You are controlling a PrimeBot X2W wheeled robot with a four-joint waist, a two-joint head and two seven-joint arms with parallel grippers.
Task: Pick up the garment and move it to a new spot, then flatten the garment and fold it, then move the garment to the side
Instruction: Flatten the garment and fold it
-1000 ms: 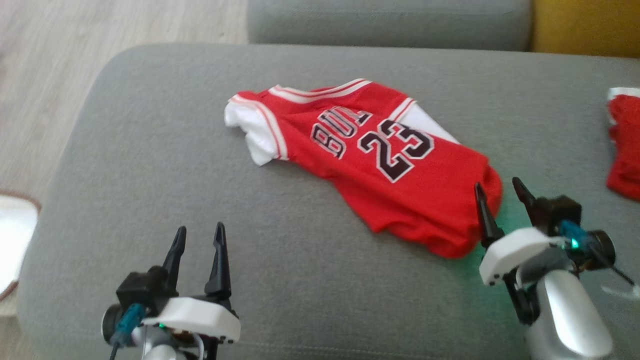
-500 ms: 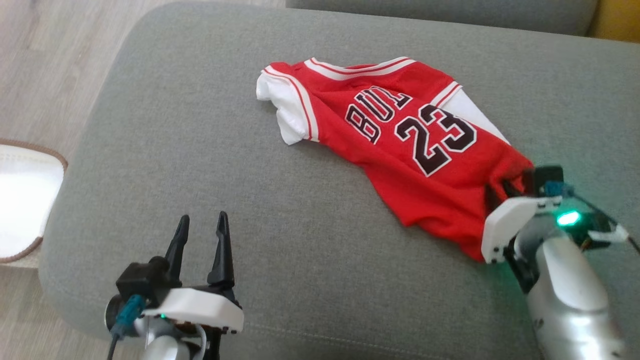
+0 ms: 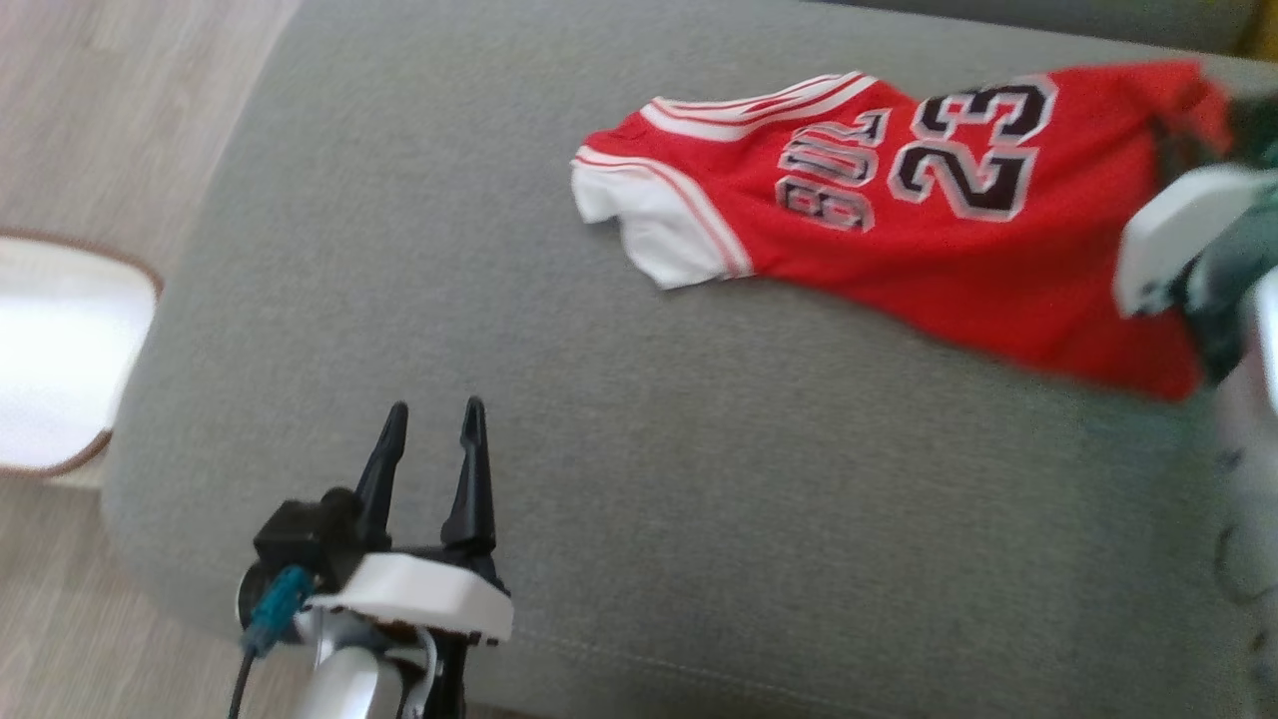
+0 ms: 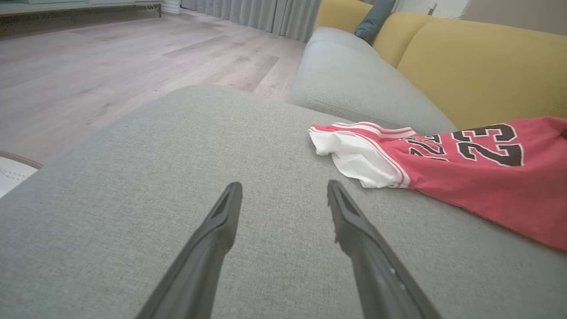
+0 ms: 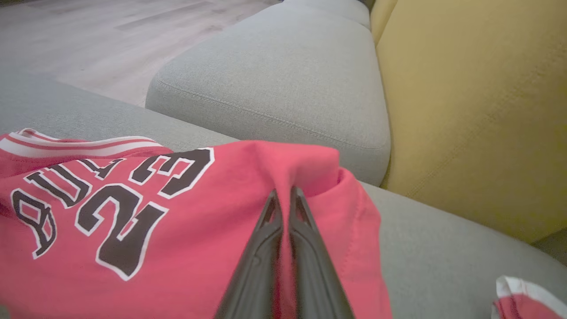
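The garment point(image 3: 899, 230) is a red basketball jersey with white trim and a black 23. Its collar end rests on the grey sofa cushion point(image 3: 399, 250), and its hem end is raised at the right. My right gripper point(image 5: 283, 192) is shut on a fold of that hem, which bunches over the fingertips. In the head view the right wrist point(image 3: 1178, 240) sits blurred at the right edge against the garment. My left gripper point(image 3: 431, 409) stands open over bare cushion at the lower left, well apart from the garment point(image 4: 443, 164), with nothing between its fingers point(image 4: 221, 221).
A yellow backrest point(image 5: 478, 102) rises behind the grey seat cushions point(image 5: 283, 79). Another red and white cloth point(image 5: 527, 297) lies at the lower right of the right wrist view. Wooden floor point(image 3: 100, 120) and a white rug point(image 3: 60, 350) lie past the cushion's left edge.
My right gripper closed on the garment's hem and lifted it up and to the right, stretching the jersey out. The head camera also shifted. The left gripper stayed open in place.
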